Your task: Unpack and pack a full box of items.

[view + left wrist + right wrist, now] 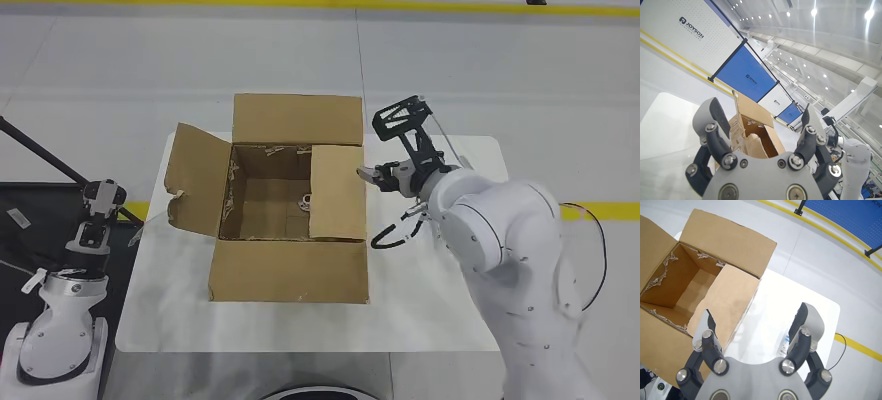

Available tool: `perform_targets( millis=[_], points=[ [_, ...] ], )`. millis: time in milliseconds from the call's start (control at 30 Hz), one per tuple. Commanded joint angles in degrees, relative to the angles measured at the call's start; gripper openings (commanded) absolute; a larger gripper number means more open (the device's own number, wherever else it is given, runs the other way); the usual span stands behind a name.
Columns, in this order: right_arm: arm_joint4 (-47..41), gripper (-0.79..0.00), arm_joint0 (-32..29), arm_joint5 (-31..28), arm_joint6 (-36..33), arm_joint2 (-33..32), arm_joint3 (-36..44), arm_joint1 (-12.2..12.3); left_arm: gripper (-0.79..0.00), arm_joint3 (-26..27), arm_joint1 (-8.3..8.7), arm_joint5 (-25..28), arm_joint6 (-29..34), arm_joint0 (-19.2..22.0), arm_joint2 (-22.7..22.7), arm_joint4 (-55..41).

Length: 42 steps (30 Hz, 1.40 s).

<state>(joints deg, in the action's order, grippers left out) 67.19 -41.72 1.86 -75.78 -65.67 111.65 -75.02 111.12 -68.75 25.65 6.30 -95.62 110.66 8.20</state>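
The cardboard box (288, 270) stands in the middle of the white table (200, 320), and its top is not closed. The left flap (195, 180) is torn at the edge and spreads outward. The right flap (337, 190) leans inward over a part of the opening. On the floor of the box, next to this flap, lies a small pale item (304, 200); what it is, one cannot tell.

The right gripper (755, 308) hangs at the right side of the box, released and holding nothing. One finger (710, 321) is over the right flap, and the other is over the bare table. Just beside that second finger a clear bottle (784, 345) is on the table, partly hidden.

The left gripper (761, 102) is also spread wide and empty. It is near the left edge of the table, apart from the box and facing its left side.
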Motion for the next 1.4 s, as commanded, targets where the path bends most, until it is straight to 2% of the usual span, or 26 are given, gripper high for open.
perform_targets(
  millis=[0, 100, 167, 200, 467, 667, 1167, 1367],
  points=[
    [-2.4, 0.000, 0.7, -2.1, 0.2, -0.3, -1.5, 0.0, 0.000, 0.0, -0.01, -0.1, 0.3, 0.3, -0.4, 0.2],
    [-5.5, 0.000, 1.7, -5.5, 0.1, -0.7, -3.7, 0.1, 0.000, 0.0, -0.03, -0.2, 0.8, 0.6, -0.9, 0.4],
    [-2.8, 0.000, 3.2, -1.7, 0.8, 7.9, -3.7, -1.2, 0.000, 0.0, -0.05, -0.3, 0.8, 0.8, -1.2, 0.7],
    [-6.3, 0.000, 4.9, -2.4, 0.1, 11.3, -6.1, -2.0, 0.000, 0.0, -0.06, -0.3, 0.8, 0.9, -1.3, 0.8],
    [-10.9, 0.000, 19.8, -1.1, 0.3, 24.6, -25.6, -7.1, 0.000, -0.1, -0.24, 0.2, -0.1, 0.2, -1.1, 0.2],
    [-10.2, 0.000, 26.7, 1.2, 1.5, 32.0, -35.0, -11.2, 0.000, -0.2, -0.34, 0.5, -0.8, -0.5, -0.3, -0.4],
    [-5.4, 0.000, 31.4, 4.6, -10.7, 43.1, -42.6, -18.5, 0.000, -0.2, -0.34, 0.5, -0.8, -0.5, -0.3, -0.4],
    [-2.4, 0.000, 32.1, 5.9, -12.2, 45.5, -46.1, -20.8, 0.000, -0.2, -0.34, 0.5, -0.8, -0.5, -0.3, -0.4]
  ],
)
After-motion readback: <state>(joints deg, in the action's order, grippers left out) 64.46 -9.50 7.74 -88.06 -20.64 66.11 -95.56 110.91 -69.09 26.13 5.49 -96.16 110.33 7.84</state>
